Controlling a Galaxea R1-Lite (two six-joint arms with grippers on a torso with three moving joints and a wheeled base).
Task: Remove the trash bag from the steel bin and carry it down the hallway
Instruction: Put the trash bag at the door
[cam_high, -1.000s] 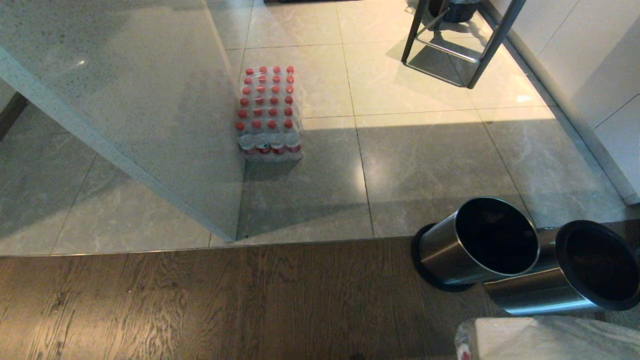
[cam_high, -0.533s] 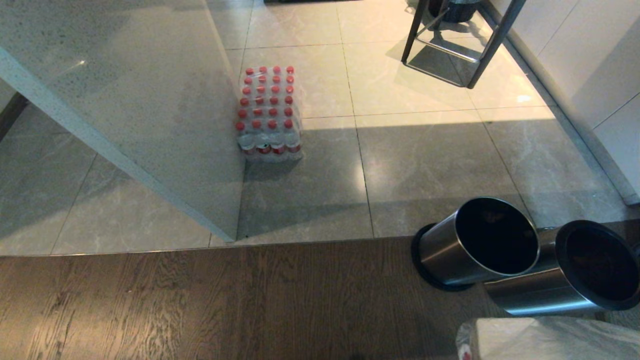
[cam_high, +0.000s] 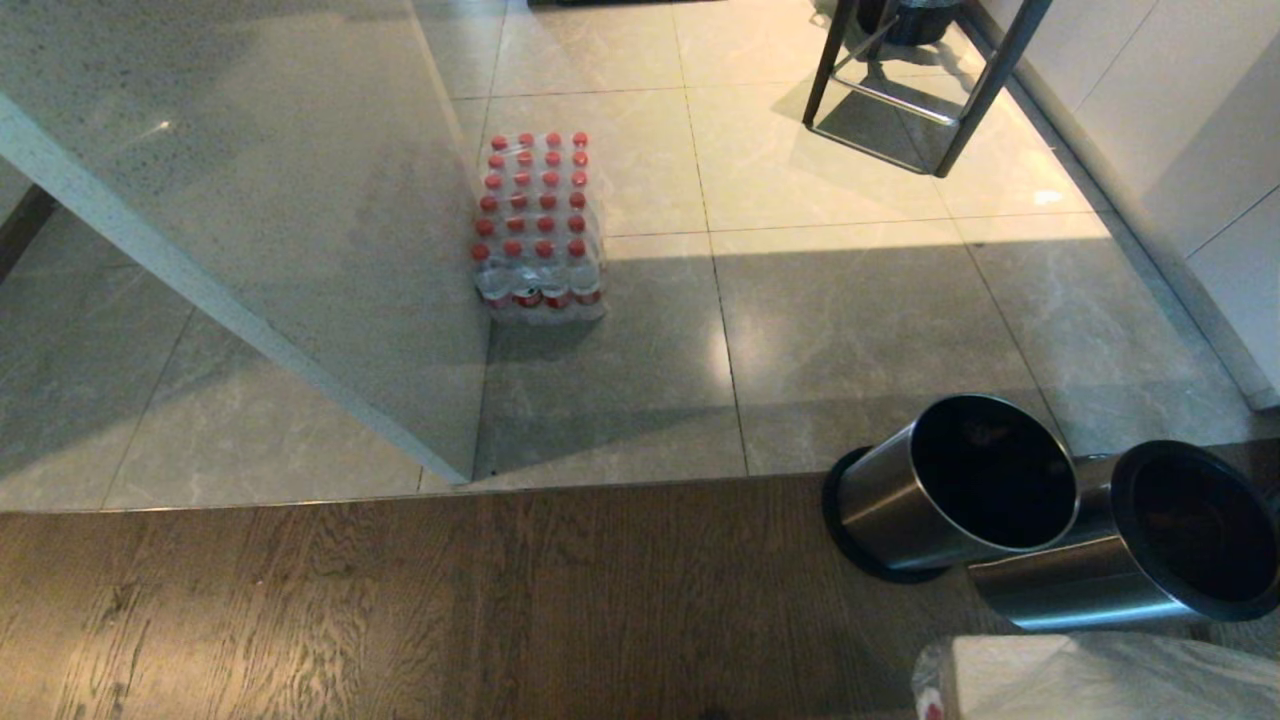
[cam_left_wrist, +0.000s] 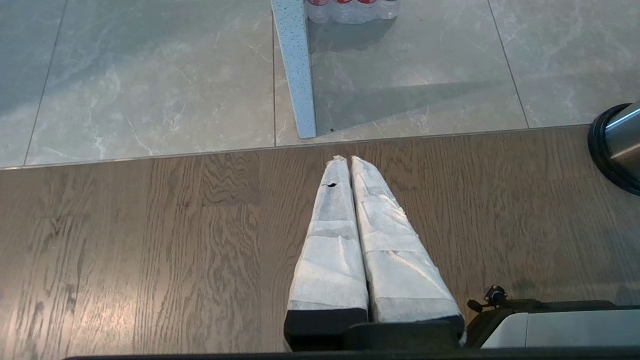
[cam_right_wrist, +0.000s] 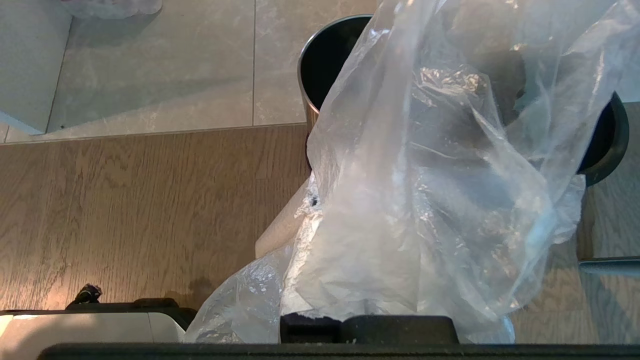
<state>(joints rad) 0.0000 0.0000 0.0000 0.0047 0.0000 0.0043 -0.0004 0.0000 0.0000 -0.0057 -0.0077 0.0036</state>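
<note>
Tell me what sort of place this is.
Probably a home kitchen or dining area: a stone-topped counter, a stool on tiled floor, two steel bins and a bottle pack.

Before me: wood floor (cam_high: 400, 610) meets glossy grey tile (cam_high: 860, 320); speckled stone slab (cam_high: 250, 200) left, dark stool legs (cam_high: 960, 110) far, sunlit patch.
</note>
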